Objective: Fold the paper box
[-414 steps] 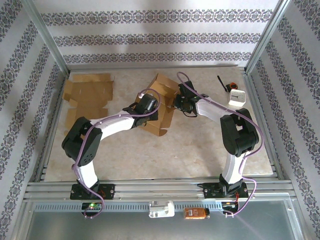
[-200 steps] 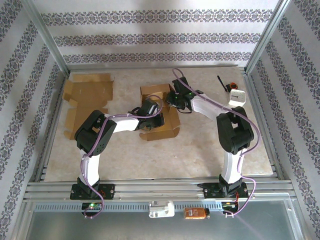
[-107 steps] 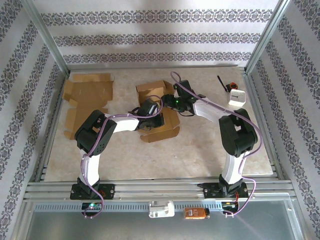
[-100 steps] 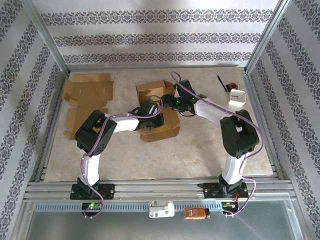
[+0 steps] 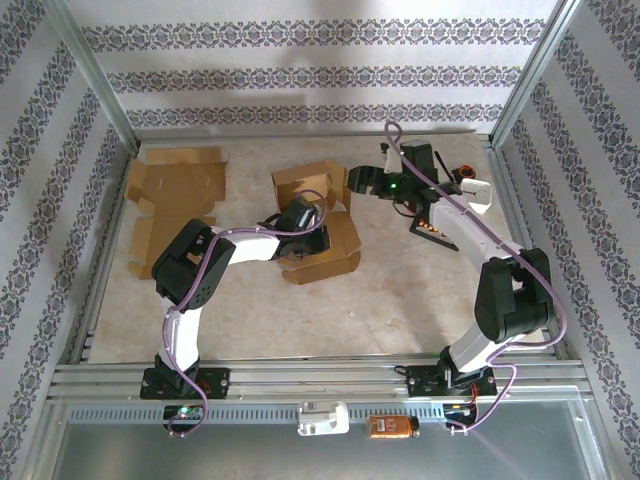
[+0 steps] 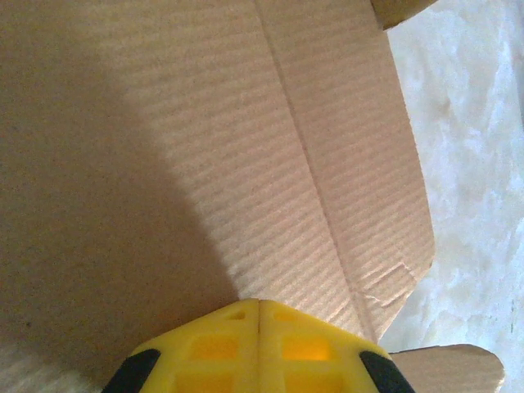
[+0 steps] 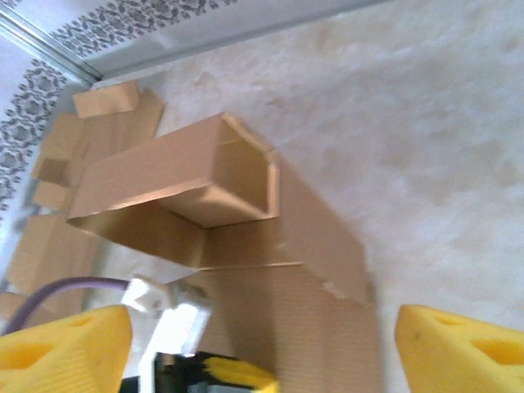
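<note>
On the marbled table [image 5: 400, 300] between patterned walls [image 5: 300, 60], paper box [image 5: 343, 243], left fingers [image 6: 213, 352] together, right fingers [image 7: 467, 344] apart.

overhead from behind the bases [image 5: 185, 383], left wrist tight on the shared paper box [image 6: 246, 147], right wrist farther back

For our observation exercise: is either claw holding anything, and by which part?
Nothing is held. The right claw is open, clear of the half-folded brown cardboard box. The left claw is shut, with no cardboard pinched in it.
</note>
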`<action>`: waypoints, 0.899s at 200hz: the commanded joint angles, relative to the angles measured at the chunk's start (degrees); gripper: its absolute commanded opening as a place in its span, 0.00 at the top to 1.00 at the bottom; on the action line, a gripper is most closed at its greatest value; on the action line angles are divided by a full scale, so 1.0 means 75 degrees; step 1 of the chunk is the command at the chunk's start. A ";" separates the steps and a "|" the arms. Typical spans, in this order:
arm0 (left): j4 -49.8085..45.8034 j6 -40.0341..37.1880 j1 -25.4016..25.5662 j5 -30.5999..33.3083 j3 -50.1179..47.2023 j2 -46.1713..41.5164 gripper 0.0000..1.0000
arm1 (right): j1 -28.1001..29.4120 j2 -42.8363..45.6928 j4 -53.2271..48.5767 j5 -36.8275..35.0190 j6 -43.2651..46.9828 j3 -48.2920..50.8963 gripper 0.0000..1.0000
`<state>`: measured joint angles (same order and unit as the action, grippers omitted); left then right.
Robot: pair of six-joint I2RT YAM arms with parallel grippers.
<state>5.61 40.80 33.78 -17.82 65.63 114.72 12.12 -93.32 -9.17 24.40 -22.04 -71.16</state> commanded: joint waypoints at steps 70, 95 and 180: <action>-0.1144 -0.0919 0.0090 0.0593 0.0327 -0.2418 0.74 | -0.0890 -0.2701 -0.1080 0.1103 0.2892 -0.2862 0.33; -0.3424 -0.1766 -0.0021 0.1688 0.1449 -0.3254 0.68 | -0.0889 -0.2853 -0.1114 0.1152 0.4284 -0.2903 0.33; -0.5317 -0.1275 -0.2838 -0.0481 0.3004 -0.2405 0.39 | -0.0788 -0.3417 -0.1801 0.1951 0.9541 -0.3206 0.29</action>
<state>-33.50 28.18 13.78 -10.81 90.00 94.45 5.39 -115.31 -19.11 36.77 37.58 -91.50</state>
